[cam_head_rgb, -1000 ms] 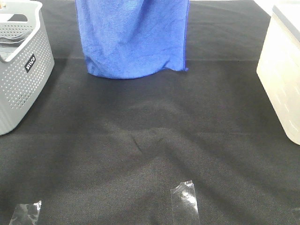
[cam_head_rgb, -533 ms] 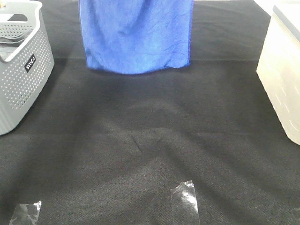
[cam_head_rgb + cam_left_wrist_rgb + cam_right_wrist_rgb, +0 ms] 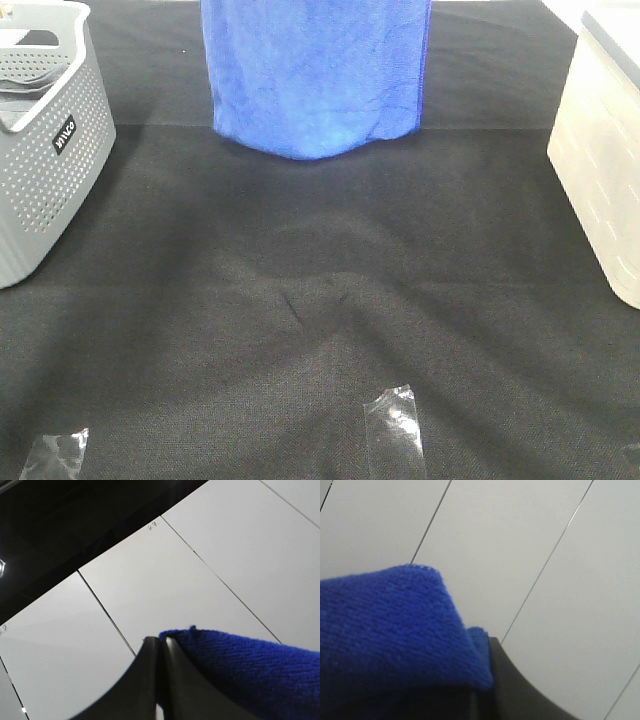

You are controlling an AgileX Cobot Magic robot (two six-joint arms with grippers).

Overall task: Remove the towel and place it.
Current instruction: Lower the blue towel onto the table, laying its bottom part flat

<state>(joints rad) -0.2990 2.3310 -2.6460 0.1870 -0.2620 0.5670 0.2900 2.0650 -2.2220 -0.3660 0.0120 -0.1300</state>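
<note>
Right now the black-covered table (image 3: 320,300) is the biggest thing in front of you. The towel (image 3: 315,80) hangs over its far middle, with its upper edge carried out of the top of the high view. It sits between the grey basket (image 3: 50,170) on the left and the pale bin (image 3: 600,170) on the right, well apart from both. The bowed lower hem looks to be just off the cloth, though that is hard to tell. You hold it at two points. The left gripper (image 3: 160,645) is pinched tight on a top corner of the blue pile, and the right gripper (image 3: 487,692) is clamped over a bunched fold. To place it well, bring both arms down level and at the same pace, so the top edge stays taut. Let the hem touch first, then draw toward the near side so the cloth rolls out flat rather than heaping. Loosen neither pinch until the cloth is lying on the table. The tape strips (image 3: 395,425) near the front may serve as your aim.
</note>
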